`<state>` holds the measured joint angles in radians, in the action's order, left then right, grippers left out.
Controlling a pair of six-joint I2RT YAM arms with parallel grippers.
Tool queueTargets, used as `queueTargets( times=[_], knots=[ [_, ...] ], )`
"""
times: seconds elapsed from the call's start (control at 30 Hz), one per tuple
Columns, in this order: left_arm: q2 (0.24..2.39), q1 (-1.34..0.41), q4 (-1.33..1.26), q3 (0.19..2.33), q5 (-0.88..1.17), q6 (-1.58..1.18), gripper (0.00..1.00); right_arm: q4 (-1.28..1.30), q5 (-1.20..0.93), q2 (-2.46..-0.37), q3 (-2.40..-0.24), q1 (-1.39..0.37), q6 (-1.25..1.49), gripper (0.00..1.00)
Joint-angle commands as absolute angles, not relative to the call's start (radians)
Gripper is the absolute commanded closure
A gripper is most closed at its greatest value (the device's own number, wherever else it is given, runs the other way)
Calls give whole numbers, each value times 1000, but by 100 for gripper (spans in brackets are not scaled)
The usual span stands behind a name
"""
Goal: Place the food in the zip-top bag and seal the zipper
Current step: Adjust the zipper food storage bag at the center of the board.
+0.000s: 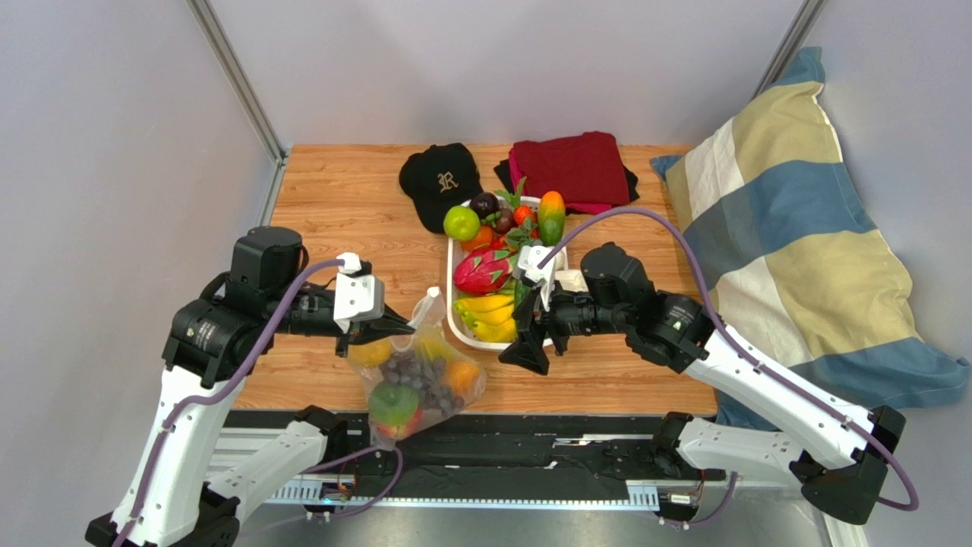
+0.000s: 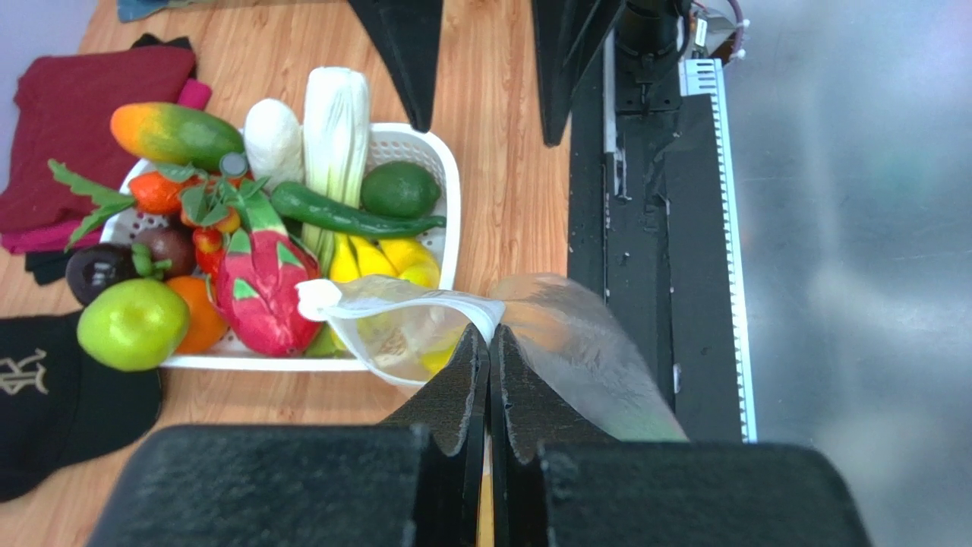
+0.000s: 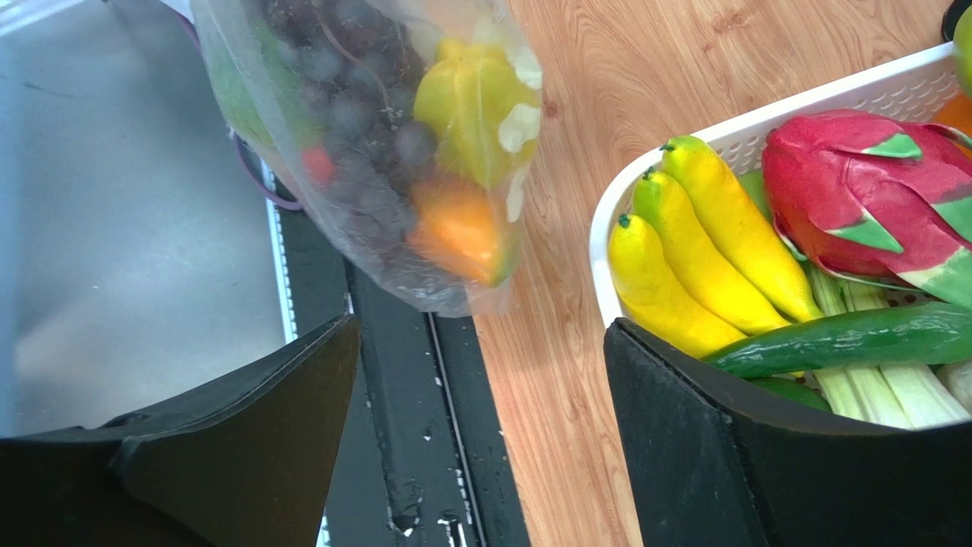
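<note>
The zip-top bag (image 1: 420,382) hangs at the table's front edge, holding food: dark grapes (image 1: 416,370), a green apple (image 1: 394,402), an orange (image 1: 461,376) and a yellow piece (image 1: 371,351). My left gripper (image 1: 394,328) is shut on the bag's top edge. In the left wrist view the left gripper (image 2: 491,337) pinches the zipper (image 2: 394,299), whose strip bows open beyond the pinch. My right gripper (image 1: 531,348) stands open beside the bag, nothing between its fingers. Through the right wrist view the right gripper (image 3: 479,331) frames bare wood, with the bag (image 3: 377,148) ahead.
A white tray (image 1: 455,323) behind the bag holds a dragon fruit (image 1: 482,271), bananas (image 1: 488,310), a green apple (image 1: 461,222) and other food. A black cap (image 1: 439,182) and red cloth (image 1: 570,169) lie at the back. A striped pillow (image 1: 787,239) fills the right.
</note>
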<state>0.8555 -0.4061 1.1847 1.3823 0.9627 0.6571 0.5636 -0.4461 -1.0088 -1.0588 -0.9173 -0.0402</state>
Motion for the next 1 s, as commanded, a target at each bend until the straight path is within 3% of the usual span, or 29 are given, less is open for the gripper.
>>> queueTargets(
  times=[0.0, 0.4, 0.67, 0.87, 0.97],
  knots=[
    [838, -452, 1095, 1315, 1035, 764, 100, 483, -429, -1040, -1046, -902, -130, 18],
    [828, -629, 1017, 1158, 966, 874, 100, 454, -555, -1146, -1071, -836, -213, 14],
    [841, -733, 1006, 1143, 910, 891, 100, 546, -776, -1198, -1136, -836, -239, 15],
    [835, -744, 994, 1132, 894, 890, 100, 588, -888, -1256, -1173, -838, -199, 21],
    [830, -742, 991, 1131, 890, 890, 100, 578, -903, -1270, -1175, -844, -190, 29]
  ],
)
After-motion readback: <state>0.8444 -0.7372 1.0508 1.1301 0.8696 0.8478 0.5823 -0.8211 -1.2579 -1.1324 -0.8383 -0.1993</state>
